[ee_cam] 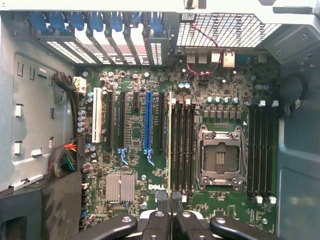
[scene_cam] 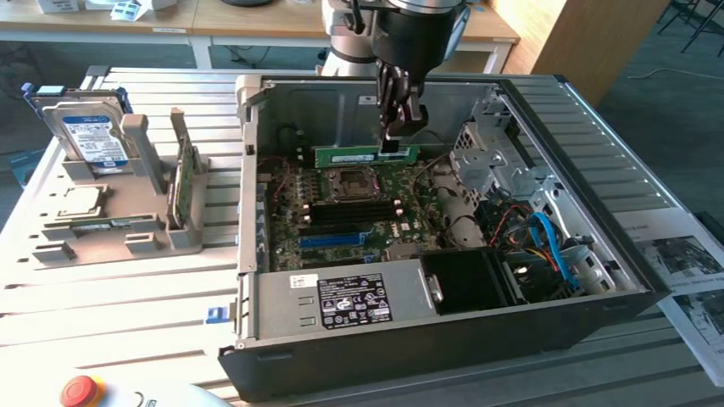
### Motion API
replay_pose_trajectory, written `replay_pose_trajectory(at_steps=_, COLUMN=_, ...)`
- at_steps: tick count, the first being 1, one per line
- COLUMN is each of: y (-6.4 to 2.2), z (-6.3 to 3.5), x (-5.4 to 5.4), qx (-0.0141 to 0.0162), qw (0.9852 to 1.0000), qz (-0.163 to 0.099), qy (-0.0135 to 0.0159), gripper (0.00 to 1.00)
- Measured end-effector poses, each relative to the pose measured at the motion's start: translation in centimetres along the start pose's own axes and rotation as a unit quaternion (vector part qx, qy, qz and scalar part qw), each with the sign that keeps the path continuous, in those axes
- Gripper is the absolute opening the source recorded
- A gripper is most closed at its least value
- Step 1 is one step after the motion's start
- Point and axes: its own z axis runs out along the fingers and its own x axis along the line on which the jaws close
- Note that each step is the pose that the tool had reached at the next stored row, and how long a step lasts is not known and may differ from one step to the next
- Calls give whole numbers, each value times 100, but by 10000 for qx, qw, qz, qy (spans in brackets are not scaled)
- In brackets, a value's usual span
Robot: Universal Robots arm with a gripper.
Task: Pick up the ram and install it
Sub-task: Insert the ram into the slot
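From where I stand, the worry is alignment. The ram (scene_cam: 364, 156) is pinched in the closed tool (scene_cam: 392, 140), hanging level above the board close to the processor socket (scene_cam: 348, 181) and not seated in anything.

Looking down along the wrist, the stick shows as a thin edge running alongside the black memory slots (ee_cam: 183, 145) beside the socket. It seems to lie just off the outermost one, on the side away from the socket and toward the long blue slot (ee_cam: 148, 125). With the stick held clear of the board, I can't be sure how true that line is.

If it goes down off-line, I'd guess its bottom edge meets the slot's wall or the board rather than the groove, and pressing could bend it or scrape the contacts. The grip is near one end rather than the middle, so a push may seat that end and leave the free end riding high. I can't make out whether the slot's end clips are open.

The arm drops straight down into the open case (scene_cam: 339, 356), wrist upright, fingers pointing at the board near the socket
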Motion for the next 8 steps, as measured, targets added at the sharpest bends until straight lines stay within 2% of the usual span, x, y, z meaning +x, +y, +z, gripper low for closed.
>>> replay_pose_trajectory(at_steps=8, y=0, z=1, x=0, qx=0, qw=10000, qz=0, qy=0, gripper=12)
